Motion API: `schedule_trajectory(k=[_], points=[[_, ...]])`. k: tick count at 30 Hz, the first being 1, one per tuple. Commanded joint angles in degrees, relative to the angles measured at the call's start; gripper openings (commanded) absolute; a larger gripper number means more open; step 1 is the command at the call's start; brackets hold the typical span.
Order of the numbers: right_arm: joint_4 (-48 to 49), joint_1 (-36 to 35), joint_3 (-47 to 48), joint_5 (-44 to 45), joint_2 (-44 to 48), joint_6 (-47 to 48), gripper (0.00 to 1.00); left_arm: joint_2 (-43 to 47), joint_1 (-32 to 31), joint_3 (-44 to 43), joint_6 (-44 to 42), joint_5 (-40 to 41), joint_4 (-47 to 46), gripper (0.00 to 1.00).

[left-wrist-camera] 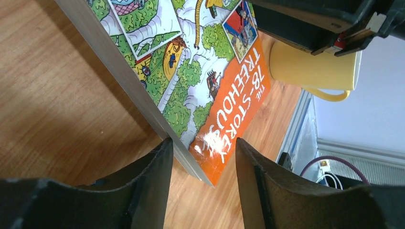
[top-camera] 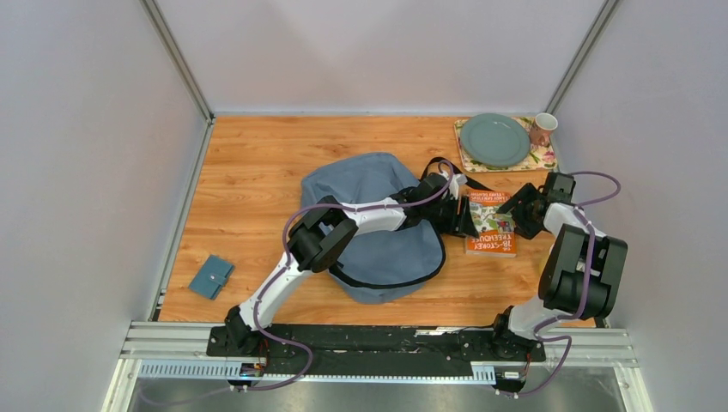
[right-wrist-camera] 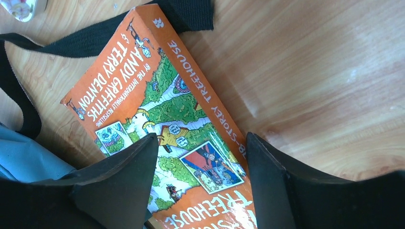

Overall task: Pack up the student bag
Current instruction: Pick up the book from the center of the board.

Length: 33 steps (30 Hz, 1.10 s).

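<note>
Nearest the arm bases, one small teal wallet [top-camera: 210, 276] lay at the left of the bench [top-camera: 257, 154], well apart from everything else. Behind it, mid-bench, the student bag [top-camera: 360, 184] slumped flat under the left arm, its dark-edged rim turned to the near right and one black strap [right-wrist-camera: 95, 33] trailing toward the book [top-camera: 491, 230].

The bag looked soft, limp and light. It would likely sag and fold rather than hold its shape, so a pinch on the stiffer zip rim or the strap seemed a surer hold than loose cloth. One claw would probably need to keep the mouth spread.

Just right of the bag lay the single orange paperback. The left claw [left-wrist-camera: 200, 148] stood released, fingers apart astride the book's corner. The right claw [right-wrist-camera: 198, 143] was likewise spread over the cover near the spine, clamping nothing.

At the far right sat one green plate [top-camera: 494, 140] on one floral placemat [top-camera: 542, 159], with one patterned mug [top-camera: 542, 129] beside it. A yellow mug [left-wrist-camera: 310, 67] showed only from the left wrist, making two mugs.
</note>
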State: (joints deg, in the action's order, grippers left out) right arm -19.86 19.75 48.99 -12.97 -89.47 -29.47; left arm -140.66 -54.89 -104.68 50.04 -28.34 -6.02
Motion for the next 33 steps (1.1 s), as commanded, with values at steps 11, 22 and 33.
schedule_trajectory(k=[11,22,33], points=[[-3.7,-3.05,-8.12,-9.79,7.03,-6.21,0.66,7.59,-2.85,0.97,-0.21,0.12,-6.02,0.39],[-4.49,-3.05,-7.95,-9.18,6.94,-5.33,0.66,7.77,-2.76,0.89,-1.17,2.67,0.65,0.18],[-10.9,-2.7,-3.91,-7.42,12.12,-2.52,0.77,10.83,-2.59,-1.84,-9.16,4.34,8.48,0.0]])
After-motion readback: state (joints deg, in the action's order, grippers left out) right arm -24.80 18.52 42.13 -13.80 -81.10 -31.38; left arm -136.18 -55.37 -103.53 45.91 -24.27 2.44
